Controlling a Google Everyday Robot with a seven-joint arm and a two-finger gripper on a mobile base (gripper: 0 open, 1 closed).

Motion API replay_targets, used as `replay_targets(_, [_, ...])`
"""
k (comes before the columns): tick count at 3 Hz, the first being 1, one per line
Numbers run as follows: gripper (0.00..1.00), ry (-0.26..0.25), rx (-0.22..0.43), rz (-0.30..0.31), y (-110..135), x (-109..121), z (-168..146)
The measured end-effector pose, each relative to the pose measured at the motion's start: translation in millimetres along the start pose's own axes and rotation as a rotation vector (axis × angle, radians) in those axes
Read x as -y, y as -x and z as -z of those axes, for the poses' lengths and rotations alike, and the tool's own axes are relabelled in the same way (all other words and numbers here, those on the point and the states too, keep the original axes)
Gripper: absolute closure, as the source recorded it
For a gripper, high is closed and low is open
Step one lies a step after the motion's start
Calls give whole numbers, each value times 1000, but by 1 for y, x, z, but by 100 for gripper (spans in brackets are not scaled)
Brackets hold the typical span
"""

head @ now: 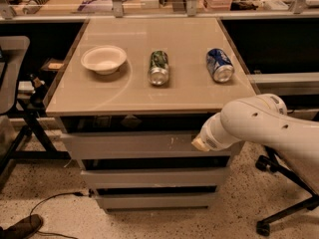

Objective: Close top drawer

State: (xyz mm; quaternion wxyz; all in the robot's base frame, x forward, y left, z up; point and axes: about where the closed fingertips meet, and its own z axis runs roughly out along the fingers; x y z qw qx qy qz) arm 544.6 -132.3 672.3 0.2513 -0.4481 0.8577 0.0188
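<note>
The top drawer (129, 144) is a wide grey front panel with small white scuff marks, just under the beige table top (124, 96). It stands still well out, with a wide dark gap above it. My white arm reaches in from the right, and its end, the gripper (201, 143), is pressed against the right part of the drawer front. The fingers are visible at the gripper's tip.
On the table top lie a white bowl (103, 59), a green can (159, 67) and a blue can (220, 64), both on their sides. Two narrower grey drawer fronts (149, 177) sit below. An office chair base (284, 208) stands right, a dark stand left.
</note>
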Motion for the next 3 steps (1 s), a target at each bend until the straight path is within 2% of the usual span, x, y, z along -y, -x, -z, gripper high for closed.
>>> replay_targets(1, [100,32,3,-22,-5,-5,9])
replay_targets(2, [100,108,-21,-81,-37,-30,50])
replay_targets(3, [100,145,-37,-172,-81,-57,95])
